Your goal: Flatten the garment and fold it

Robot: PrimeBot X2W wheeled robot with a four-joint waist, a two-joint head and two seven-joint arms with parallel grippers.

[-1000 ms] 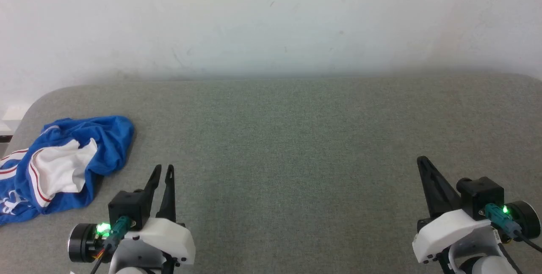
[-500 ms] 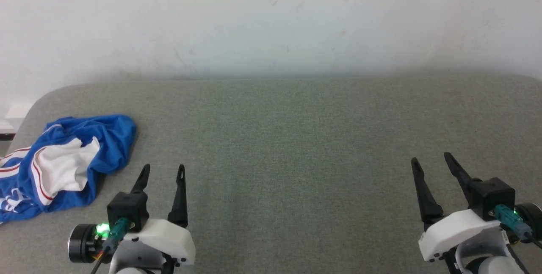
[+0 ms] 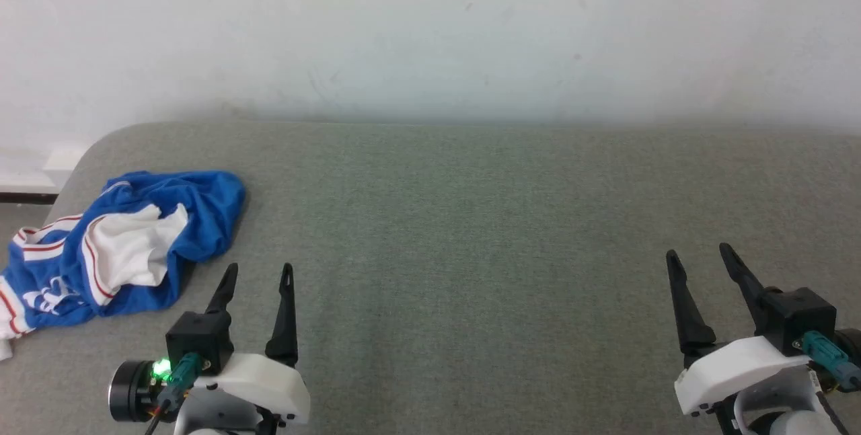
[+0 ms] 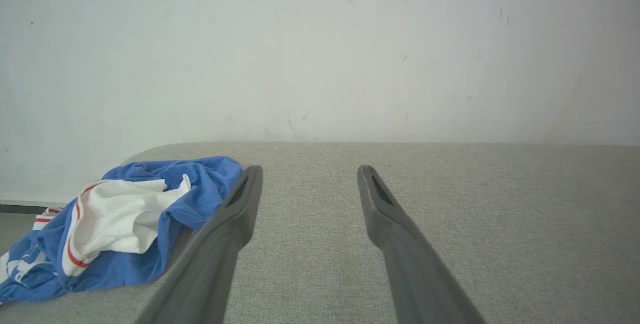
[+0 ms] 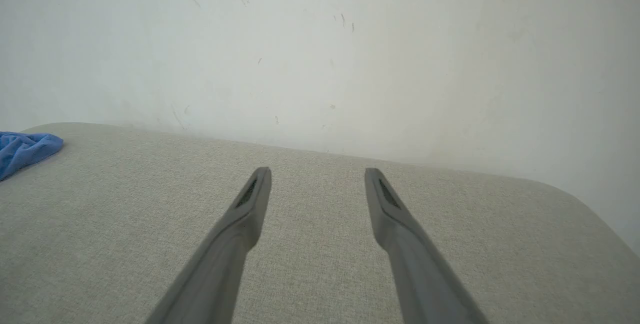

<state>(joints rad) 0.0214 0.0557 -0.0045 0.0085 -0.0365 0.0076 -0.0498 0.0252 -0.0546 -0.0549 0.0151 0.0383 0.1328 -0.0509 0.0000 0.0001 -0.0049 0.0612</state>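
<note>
Awaiting flattening: finding garment (image 3: 134,240) crumpled at desk (image 3: 471,220) left end. Holding left gripper (image 3: 259,267), right gripper (image 3: 697,251) jaws wide, empty. Likely needing leftward reach, grasp.

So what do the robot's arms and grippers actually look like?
The left gripper and right gripper match: two long, tapering dark fingers on a black block, set in a white moulded shell. A teal cable plug enters each block; a green light glows by the left one.

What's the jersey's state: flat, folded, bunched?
Bunched. The garment is a crumpled heap at the left end of the grey surface, white cloth showing among blue; not flattened or folded.
</note>
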